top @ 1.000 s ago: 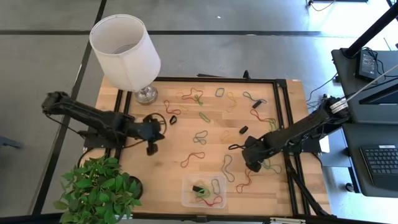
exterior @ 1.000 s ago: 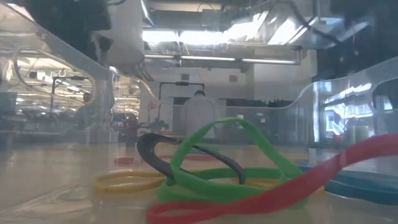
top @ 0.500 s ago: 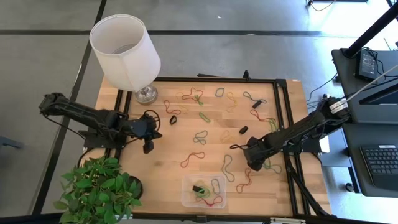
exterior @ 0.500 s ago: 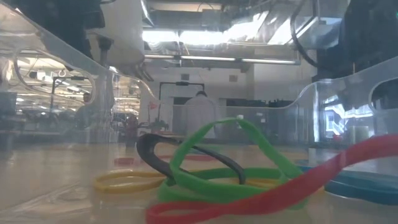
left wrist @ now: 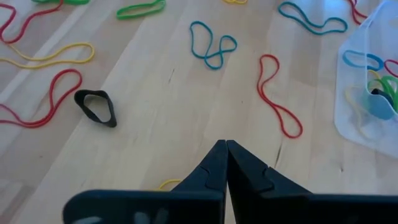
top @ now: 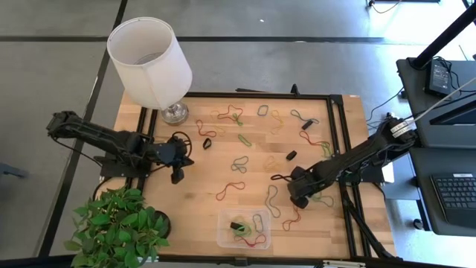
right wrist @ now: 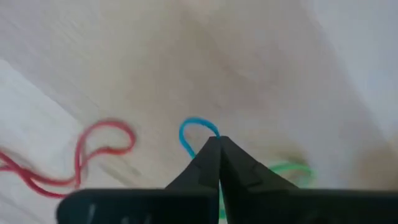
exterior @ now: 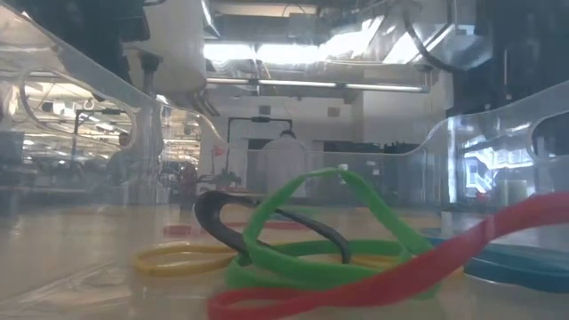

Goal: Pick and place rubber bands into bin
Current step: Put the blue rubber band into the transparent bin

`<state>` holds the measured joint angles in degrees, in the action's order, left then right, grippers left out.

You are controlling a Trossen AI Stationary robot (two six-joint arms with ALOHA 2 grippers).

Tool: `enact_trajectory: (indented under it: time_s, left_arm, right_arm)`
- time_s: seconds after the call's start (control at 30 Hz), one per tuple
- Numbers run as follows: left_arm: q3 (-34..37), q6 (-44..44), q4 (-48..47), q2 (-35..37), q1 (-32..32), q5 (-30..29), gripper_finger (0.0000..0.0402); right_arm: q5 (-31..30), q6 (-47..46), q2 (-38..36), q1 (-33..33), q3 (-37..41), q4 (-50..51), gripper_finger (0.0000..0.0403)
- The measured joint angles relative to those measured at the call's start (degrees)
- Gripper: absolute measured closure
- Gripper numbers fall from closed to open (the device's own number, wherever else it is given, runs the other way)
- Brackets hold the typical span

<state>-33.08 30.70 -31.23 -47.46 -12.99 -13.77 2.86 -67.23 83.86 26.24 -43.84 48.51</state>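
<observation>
Right claw (right wrist: 217,142): closed, pinching a blue rubber band (right wrist: 189,134) low on the counter (top: 201,186), apparently for lifting. Left claw (left wrist: 225,149): closed, empty, waiting. Bin (top: 227,223): front edge, several bands inside.

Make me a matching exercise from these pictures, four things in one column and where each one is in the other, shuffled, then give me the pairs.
Things:
1. lamp
2. plant
3. bin
4. right pincer

Places:
A. low over the table's right part, shut on a blue rubber band
B. table's near edge, middle, bands inside
C. table's far left corner
D. table's near left corner

Pairs: 1-C, 2-D, 3-B, 4-A
</observation>
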Motion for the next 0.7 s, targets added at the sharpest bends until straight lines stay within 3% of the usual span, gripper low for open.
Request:
enact_trajectory:
  time_s: [0.1,0.37,0.53,0.7]
  left_arm:
    - [0.00,0.00,0.05,0.00,-0.02,0.89,0.0399]
    - [0.00,0.00,0.42,0.00,-0.02,0.80,0.0399]
    - [0.00,0.02,0.64,0.00,-0.02,0.89,0.0399]
    - [0.00,0.02,0.64,0.00,-0.02,0.97,0.0396]
  right_arm:
    - [-1.75,-0.01,-1.17,0.06,-4.50,2.87,0.0401]
    - [-9.24,-0.09,-1.83,2.77,-22.00,24.93,0.0401]
    - [-14.93,-0.80,-1.86,4.00,-31.26,33.79,0.0402]
    - [-19.64,-0.61,-1.85,3.94,-35.55,33.89,0.0402]
